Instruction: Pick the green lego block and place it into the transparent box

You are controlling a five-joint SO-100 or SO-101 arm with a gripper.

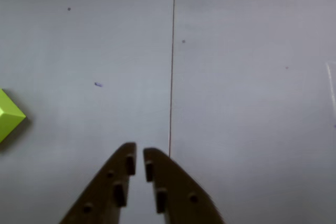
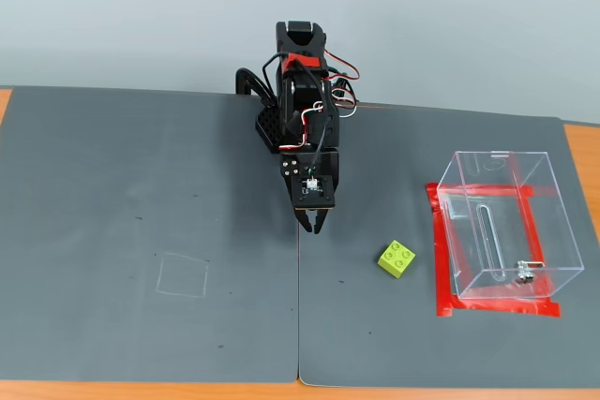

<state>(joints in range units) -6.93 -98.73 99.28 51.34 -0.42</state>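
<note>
The green lego block (image 2: 397,258) lies on the dark mat, right of and a little nearer the front than my gripper (image 2: 312,224) in the fixed view. In the wrist view only its corner (image 1: 9,115) shows at the left edge, well left of my gripper (image 1: 139,153). The jaws are nearly together with just a thin gap and hold nothing. The transparent box (image 2: 504,228) stands at the right on a red tape square, empty, with a small metal fitting on its front wall. In the wrist view a faint edge of the drawn square shows at the far right.
Two grey mats (image 2: 141,250) meet at a seam (image 1: 171,61) running under the gripper. A faint square outline (image 2: 182,275) is drawn on the left mat. The arm's base (image 2: 298,91) stands at the back centre. Orange table wood shows at the edges.
</note>
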